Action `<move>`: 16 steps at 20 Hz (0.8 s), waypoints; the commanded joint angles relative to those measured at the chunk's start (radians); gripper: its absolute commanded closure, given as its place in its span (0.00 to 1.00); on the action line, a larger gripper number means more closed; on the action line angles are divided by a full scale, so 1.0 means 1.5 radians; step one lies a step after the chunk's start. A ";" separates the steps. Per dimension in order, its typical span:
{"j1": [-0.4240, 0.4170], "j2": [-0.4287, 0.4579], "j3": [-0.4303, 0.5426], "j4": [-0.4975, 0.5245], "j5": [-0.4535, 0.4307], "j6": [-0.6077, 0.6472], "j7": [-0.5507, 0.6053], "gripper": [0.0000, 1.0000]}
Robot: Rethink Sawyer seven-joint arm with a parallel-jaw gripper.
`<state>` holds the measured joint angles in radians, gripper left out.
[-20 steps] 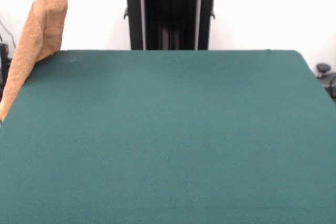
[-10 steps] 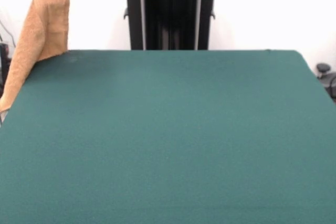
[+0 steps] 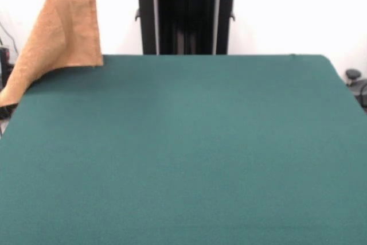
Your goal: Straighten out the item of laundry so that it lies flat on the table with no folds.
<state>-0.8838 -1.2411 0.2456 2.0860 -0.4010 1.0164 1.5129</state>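
Towel (image 3: 63, 32) hung from above the frame over the green surface (image 3: 189, 153), its lower corner trailing past the edge; the tool was out of sight, its state untellable.

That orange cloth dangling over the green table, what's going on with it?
An orange-tan towel hangs in the air at one far corner of the green table, its top running out of the picture, so whatever holds it is out of sight. Its lower end trails past the table's side edge. It is meant to be spread flat on the table, and that is not yet done.
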 commanded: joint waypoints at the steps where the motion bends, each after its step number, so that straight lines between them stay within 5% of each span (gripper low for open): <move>1: 0.088 -0.030 -0.003 -0.009 0.044 0.152 0.099 1.00; 8: 0.132 -0.035 -0.025 -0.010 0.067 0.153 0.148 1.00; 16: 0.144 0.047 -0.065 0.067 0.084 -0.044 0.185 1.00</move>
<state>-0.7146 -1.2801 0.1940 2.0822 -0.3199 1.1203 1.5166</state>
